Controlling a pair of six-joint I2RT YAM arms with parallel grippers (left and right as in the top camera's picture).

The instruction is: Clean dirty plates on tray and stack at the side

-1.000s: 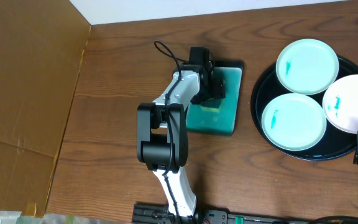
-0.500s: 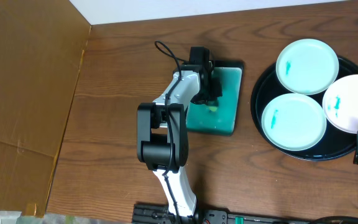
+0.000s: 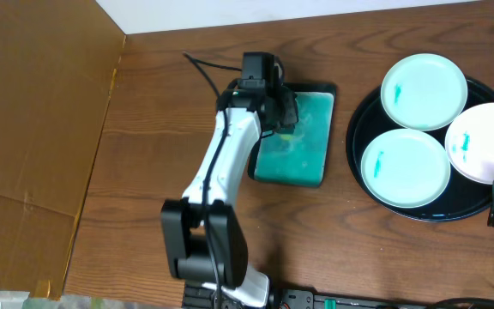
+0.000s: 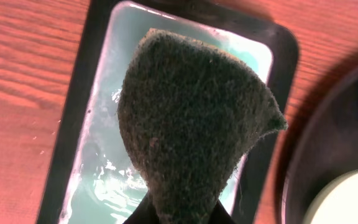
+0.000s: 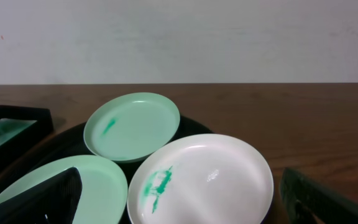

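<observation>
Three plates lie in the round black tray (image 3: pixel 356 129): a pale aqua one at the back (image 3: pixel 424 91), another at the front (image 3: pixel 405 167), and a white one on the right (image 3: pixel 487 142). Each carries a small blue-green smear. My left gripper (image 3: pixel 281 118) is shut on a dark green sponge (image 4: pixel 191 118), holding it just above the teal rectangular tray (image 4: pixel 73 124). My right gripper (image 5: pixel 180 180) stands open at the round tray's near right edge, with the white plate (image 5: pixel 204 180) lying below the gap between its fingers.
The teal tray (image 3: pixel 303 163) holds a film of water and sits left of the round tray. A large brown cardboard sheet (image 3: pixel 33 129) covers the table's left side. Bare wooden tabletop lies between it and the left arm.
My left gripper closed on the sponge in the teal tray and lifted it slightly. The left arm has stretched out and its elbow has swung toward the front. The right arm has stayed still.
</observation>
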